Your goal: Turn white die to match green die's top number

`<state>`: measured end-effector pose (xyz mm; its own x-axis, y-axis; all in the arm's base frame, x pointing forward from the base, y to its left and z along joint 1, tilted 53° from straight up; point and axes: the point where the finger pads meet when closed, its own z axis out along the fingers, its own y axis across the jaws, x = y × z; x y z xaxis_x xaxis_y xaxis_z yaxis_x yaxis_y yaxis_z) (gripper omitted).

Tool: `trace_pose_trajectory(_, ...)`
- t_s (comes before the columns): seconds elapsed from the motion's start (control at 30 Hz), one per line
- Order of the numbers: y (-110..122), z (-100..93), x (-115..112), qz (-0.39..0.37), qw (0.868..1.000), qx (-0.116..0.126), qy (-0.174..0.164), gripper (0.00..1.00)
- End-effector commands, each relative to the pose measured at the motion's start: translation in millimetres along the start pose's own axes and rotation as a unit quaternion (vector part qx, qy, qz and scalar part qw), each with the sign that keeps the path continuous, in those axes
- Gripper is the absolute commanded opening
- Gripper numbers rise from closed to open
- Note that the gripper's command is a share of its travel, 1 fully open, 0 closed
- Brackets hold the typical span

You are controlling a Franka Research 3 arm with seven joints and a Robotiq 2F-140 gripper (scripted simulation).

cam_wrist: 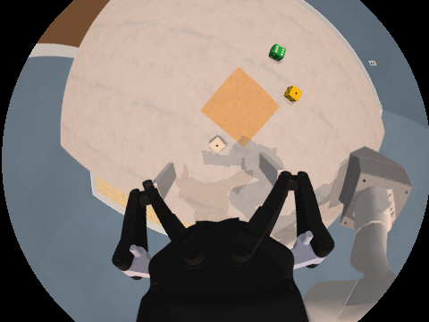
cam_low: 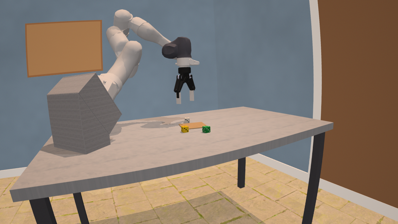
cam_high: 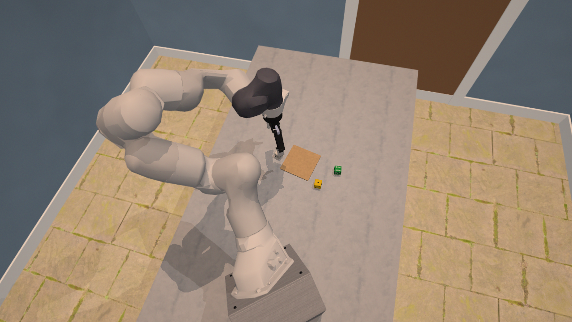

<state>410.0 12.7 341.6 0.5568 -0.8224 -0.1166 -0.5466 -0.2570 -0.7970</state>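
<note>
The white die [cam_low: 186, 119] lies on the table just off the middle of one edge of the brown mat [cam_low: 193, 125]; in the wrist view the white die [cam_wrist: 217, 143] shows one pip on top, beside the mat [cam_wrist: 239, 106]. The green die [cam_high: 337, 170] lies on the table past the mat's far side and shows six on top; it also shows in the wrist view [cam_wrist: 277, 53]. My gripper [cam_low: 185, 100] is open and empty, hanging well above the white die. In the top view the gripper [cam_high: 278, 152] covers the white die.
A yellow die [cam_high: 317, 184] lies on the table near the mat's corner, one pip on top; it also shows in the exterior view [cam_low: 184, 128]. The robot's grey base block [cam_low: 80, 111] stands at the table's end. The mat [cam_high: 300, 161] lies flat.
</note>
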Motion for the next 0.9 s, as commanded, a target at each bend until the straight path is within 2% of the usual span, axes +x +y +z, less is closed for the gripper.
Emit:
trace_pose_trajectory(0.0, 2, 0.5, 5, -0.079, 0.997, -0.002, 0.007, 1.00)
trace_pose_trajectory(0.3, 2, 4.5, 5, -0.170, 0.985, -0.003, 0.007, 1.00)
trace_pose_trajectory(0.37, 2, 4.5, 5, -0.170, 0.985, -0.003, 0.007, 1.00)
trace_pose_trajectory(0.7, 2, 9.6, 5, -0.279, 0.960, -0.005, 0.007, 1.00)
trace_pose_trajectory(0.83, 2, 10.5, 5, -0.298, 0.954, -0.005, 0.007, 1.00)
trace_pose_trajectory(0.87, 2, 10.5, 5, -0.298, 0.954, -0.005, 0.007, 0.28)
